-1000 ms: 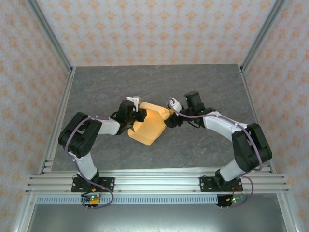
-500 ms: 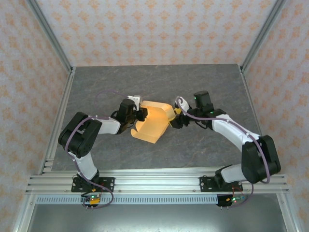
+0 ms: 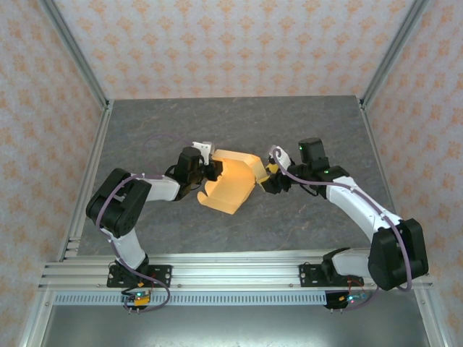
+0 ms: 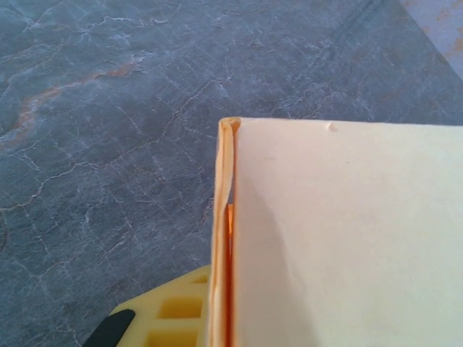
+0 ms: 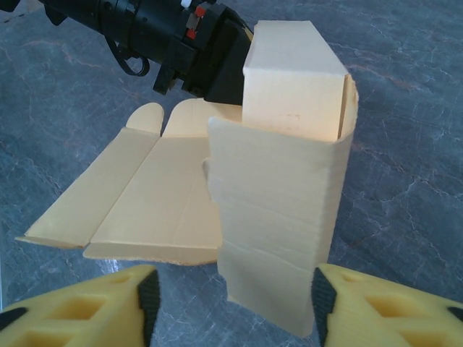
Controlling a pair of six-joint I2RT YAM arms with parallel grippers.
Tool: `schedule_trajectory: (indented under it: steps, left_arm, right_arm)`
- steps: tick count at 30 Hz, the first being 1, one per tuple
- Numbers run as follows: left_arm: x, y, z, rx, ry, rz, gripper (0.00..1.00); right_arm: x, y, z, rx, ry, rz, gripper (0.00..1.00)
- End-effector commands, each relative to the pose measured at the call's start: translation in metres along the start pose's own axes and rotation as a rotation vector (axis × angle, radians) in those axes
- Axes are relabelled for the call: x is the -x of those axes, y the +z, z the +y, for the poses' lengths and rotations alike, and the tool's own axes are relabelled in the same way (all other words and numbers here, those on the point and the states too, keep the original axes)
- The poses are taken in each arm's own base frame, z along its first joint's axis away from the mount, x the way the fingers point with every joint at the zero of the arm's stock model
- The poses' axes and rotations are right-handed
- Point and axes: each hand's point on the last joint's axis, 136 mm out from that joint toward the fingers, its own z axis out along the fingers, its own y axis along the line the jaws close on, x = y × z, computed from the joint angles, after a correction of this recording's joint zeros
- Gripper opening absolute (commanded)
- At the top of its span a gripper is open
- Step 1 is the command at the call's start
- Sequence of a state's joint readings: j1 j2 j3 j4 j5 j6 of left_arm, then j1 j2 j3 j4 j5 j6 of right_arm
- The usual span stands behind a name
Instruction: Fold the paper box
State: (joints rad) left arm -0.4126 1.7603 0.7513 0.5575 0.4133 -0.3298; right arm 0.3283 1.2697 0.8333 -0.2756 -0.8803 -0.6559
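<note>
The tan-orange paper box [image 3: 230,182] lies mid-table, its near panels flat and its far-right end folded upright. My left gripper [image 3: 210,170] is shut on the box's left edge. In the left wrist view the pinched double layer [image 4: 223,238] runs down between the yellow fingers [image 4: 170,322], and a large panel [image 4: 347,238] hides the other finger. My right gripper [image 3: 269,178] stands open at the box's right end. In the right wrist view the upright panel [image 5: 278,217] rises between the pads of my right gripper [image 5: 233,303]. The right pad [image 5: 323,300] is against it and the left pad [image 5: 148,300] is apart.
The grey stone-patterned table [image 3: 318,130] is bounded by aluminium posts [image 3: 79,65] and patterned walls. A rail [image 3: 231,273] crosses the near edge by the arm bases. The left arm's black wrist [image 5: 173,43] sits just behind the box in the right wrist view.
My right gripper has drawn back to the right, opening briefly wider and then narrowing again. The box's right end now stands more upright. The left gripper has barely moved.
</note>
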Motion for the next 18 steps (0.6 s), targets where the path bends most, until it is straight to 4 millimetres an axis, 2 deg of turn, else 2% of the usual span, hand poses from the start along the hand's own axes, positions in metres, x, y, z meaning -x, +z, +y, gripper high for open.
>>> schedule_trajectory:
  steps: [1, 7, 12, 15, 18]
  left_arm:
    - [0.021, -0.007, -0.017, -0.051, 0.053, -0.055, 0.0]
    - [0.017, -0.005, -0.023, -0.053, 0.073, -0.042, 0.0]
    - [0.023, -0.006, -0.028, -0.073, 0.044, -0.064, 0.0]
    - [0.026, -0.005, -0.028, -0.068, 0.043, -0.067, 0.0]
    - [0.028, -0.006, -0.027, -0.052, 0.021, -0.068, 0.0]
  right_arm:
    - [0.006, 0.003, -0.004, 0.007, 0.0, -0.026, 0.54]
    - [0.023, 0.011, -0.024, -0.08, -0.009, -0.062, 0.44]
    - [0.028, 0.026, -0.023, -0.07, -0.039, -0.026, 0.42]
    - [0.028, 0.038, -0.025, -0.103, -0.063, -0.015, 0.34]
    - [0.034, 0.046, -0.028, -0.13, -0.069, -0.051, 0.3]
